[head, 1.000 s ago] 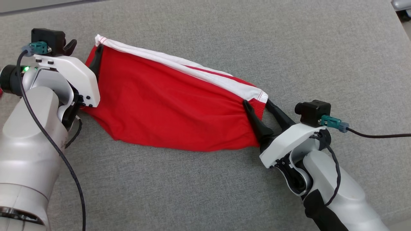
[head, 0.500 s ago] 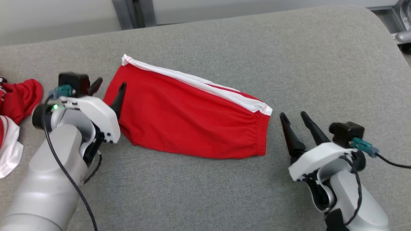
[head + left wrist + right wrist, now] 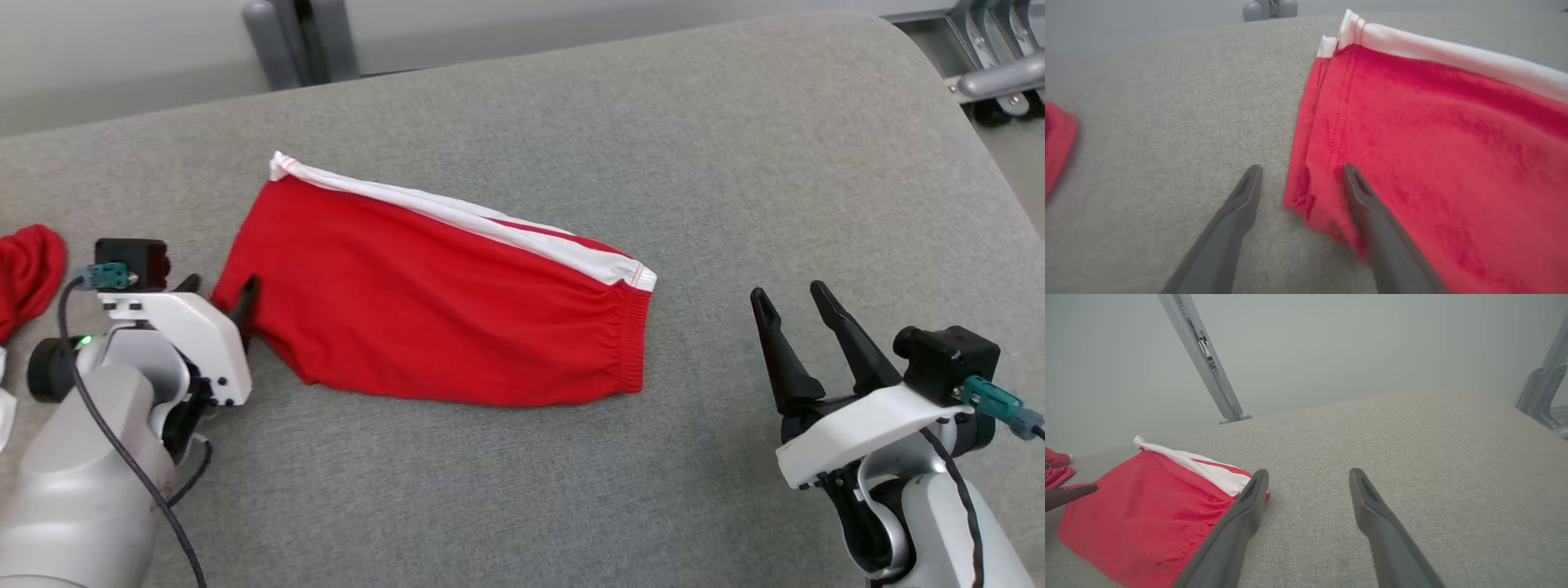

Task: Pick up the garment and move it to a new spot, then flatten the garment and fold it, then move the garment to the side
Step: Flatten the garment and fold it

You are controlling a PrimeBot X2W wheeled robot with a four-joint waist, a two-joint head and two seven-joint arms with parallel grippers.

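Red garment (image 3: 441,318) flat on the grey cushion (image 3: 735,163); left gripper (image 3: 220,283) spread astride its corner, right gripper (image 3: 787,289) spread, well apart.

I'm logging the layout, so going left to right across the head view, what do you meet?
Other red cloth at the edge → left pincer → red garment → right pincer.

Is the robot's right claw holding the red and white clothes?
No, the right gripper stands open over the grey fabric cushion, apart from the red-and-white cloth garment.
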